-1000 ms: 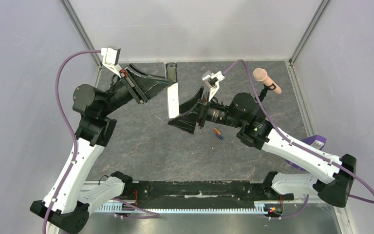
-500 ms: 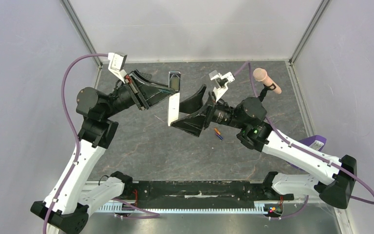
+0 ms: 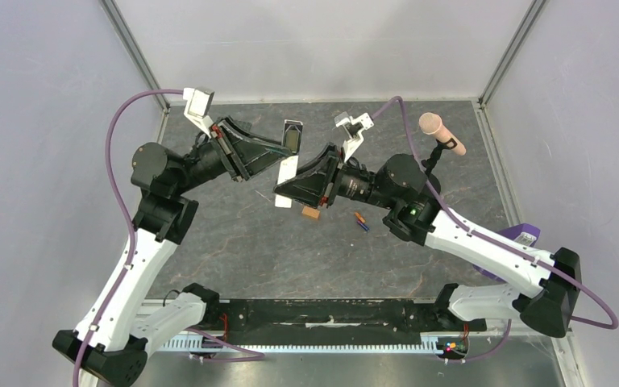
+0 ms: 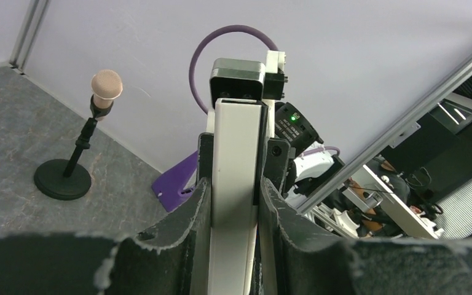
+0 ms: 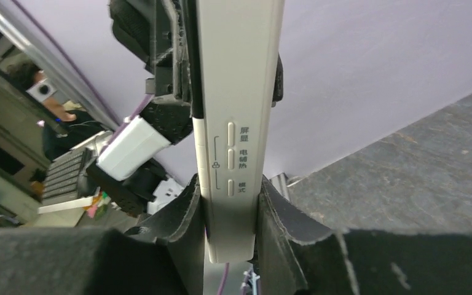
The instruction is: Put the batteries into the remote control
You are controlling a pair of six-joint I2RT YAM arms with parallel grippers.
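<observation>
The top camera hung above and behind the arm bases, which lay along the bottom of its frame. It looked down over the whole table [image 3: 234,242] toward the far wall. The left wrist camera peered out very close along the left gripper [image 4: 233,200] toward the side wall, with the microphone [image 4: 106,86] at upper left. The right wrist camera faced the opposite way along the right gripper [image 5: 230,203]. All three views shared the remote control [image 3: 288,168], which stood mid-frame in both wrist views.
</observation>
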